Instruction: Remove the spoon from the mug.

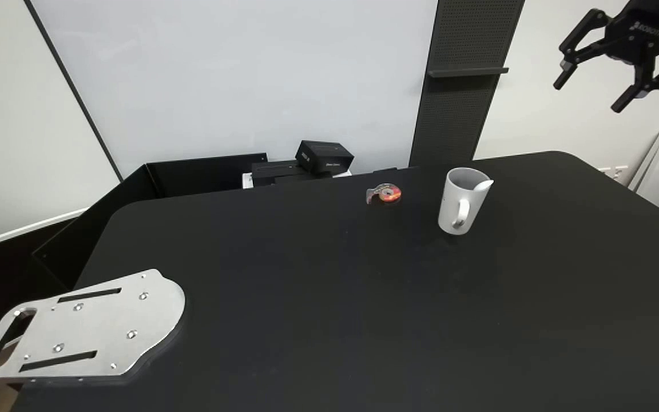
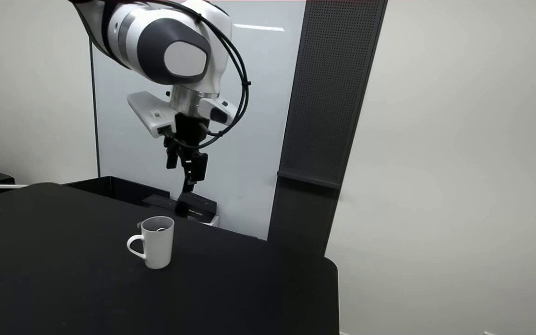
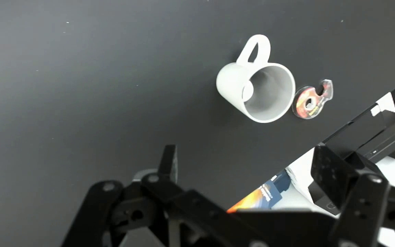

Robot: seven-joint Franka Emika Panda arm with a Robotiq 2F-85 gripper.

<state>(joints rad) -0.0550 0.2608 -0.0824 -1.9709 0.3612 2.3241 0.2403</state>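
Observation:
The white mug (image 1: 451,200) stands upright on the black table; it also shows in an exterior view (image 2: 158,249) and in the wrist view (image 3: 231,84). The white spoon (image 1: 484,185) is in the mug, its tip leaning on the rim and showing just above it. In the wrist view the spoon (image 3: 248,91) shows as a round white end inside the rim; its lower part is hidden. My gripper (image 1: 591,96) is open and empty, high above the table and apart from the mug. Its two fingers are spread wide in the wrist view (image 3: 245,154).
A red-and-clear tape dispenser (image 1: 388,193) lies beside the mug, near the table's edge (image 3: 341,128). Black boxes (image 1: 324,157) stand beyond that edge. A silver metal plate (image 1: 95,326) lies at the table's far end from the mug. A wall stands behind.

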